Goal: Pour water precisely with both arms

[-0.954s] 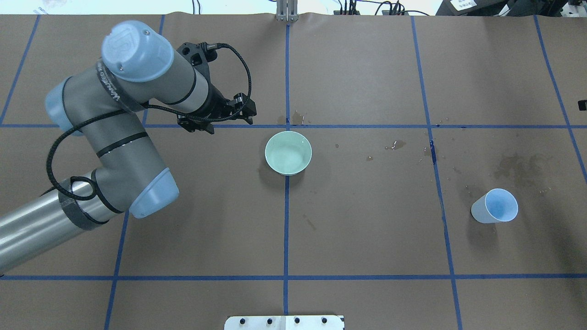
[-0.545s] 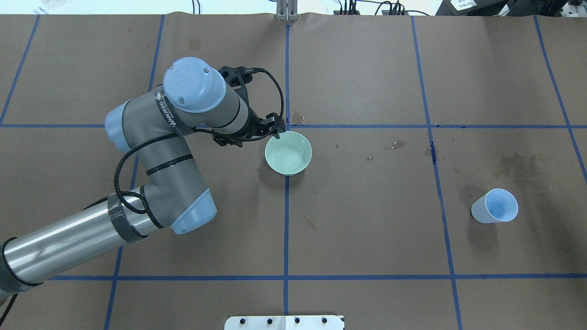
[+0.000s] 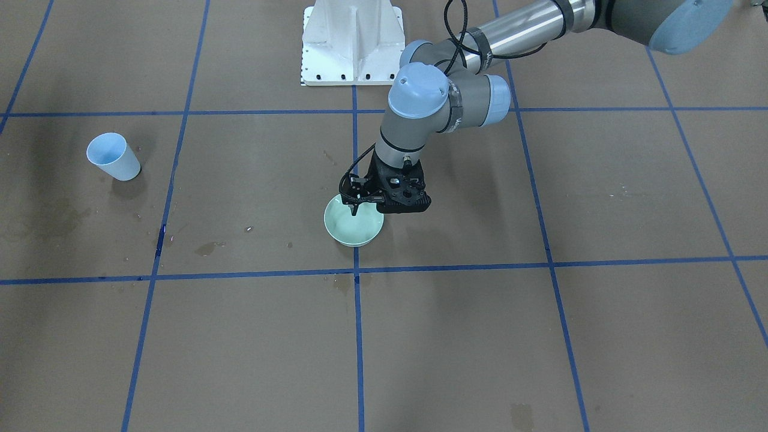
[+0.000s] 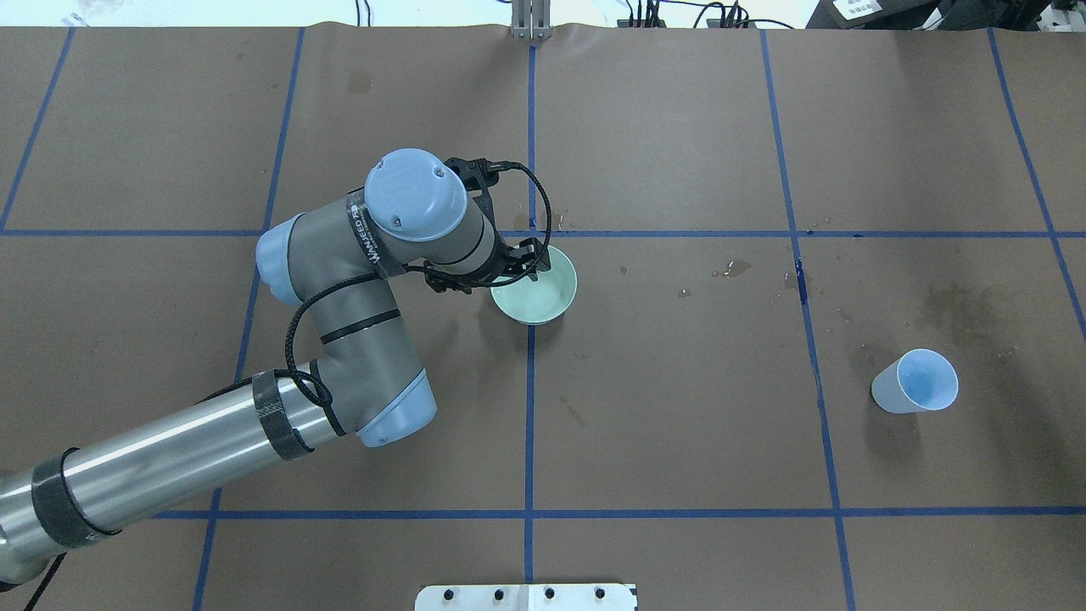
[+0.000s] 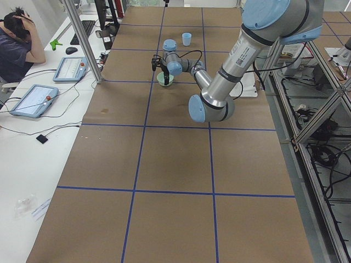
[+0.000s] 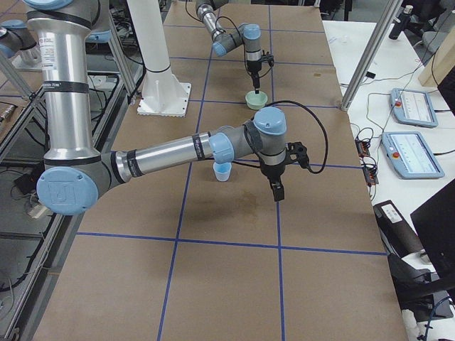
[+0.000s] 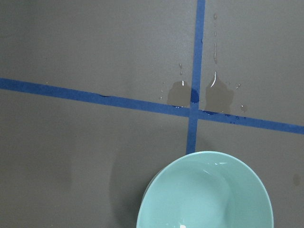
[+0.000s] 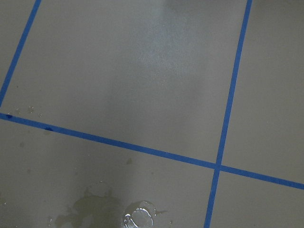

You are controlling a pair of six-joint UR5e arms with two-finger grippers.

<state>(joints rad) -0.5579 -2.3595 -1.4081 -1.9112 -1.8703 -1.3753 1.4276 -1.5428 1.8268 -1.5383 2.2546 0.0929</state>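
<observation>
Showing the left arm (image 4: pixel 339 280) reaching in from 8 o'clock of the overhead view and holding the left gripper (image 4: pixel 529 263) at the 11 o'clock rim of the pale green bowl (image 4: pixel 543 301). Pointing the black fingers straight down, apparently parted across the rim and clamping nothing, with one fingertip (image 3: pixel 353 207) dipping inside.

Showing the bowl resting upright on the brown paper cover (image 4: pixel 679 424), at 6 o'clock of a crossing of blue tape lines (image 4: pixel 662 233) and, in the front-facing view, at 6 o'clock of the white pedestal (image 3: pixel 353 42).

Placing the water (image 7: pixel 209 194) inside the bowl, readable only as a faint sheen with small glints in the left wrist view.

Showing the light blue cup (image 4: pixel 916 383) standing well apart, at 4 o'clock of the bowl.

In the exterior right view, showing the right arm (image 6: pixel 178 149) stretching over the table and the right gripper (image 6: pixel 276 189) hanging at 4 o'clock of the cup. Impossible to tell whether parted or closed.

Marking dark dried stains (image 4: pixel 959 310) at 1 o'clock of the cup, smaller spots (image 7: pixel 209 95) at 12 o'clock of the bowl, and a glistening wet patch (image 8: pixel 139 216) at 6 o'clock of the right wrist view.
</observation>
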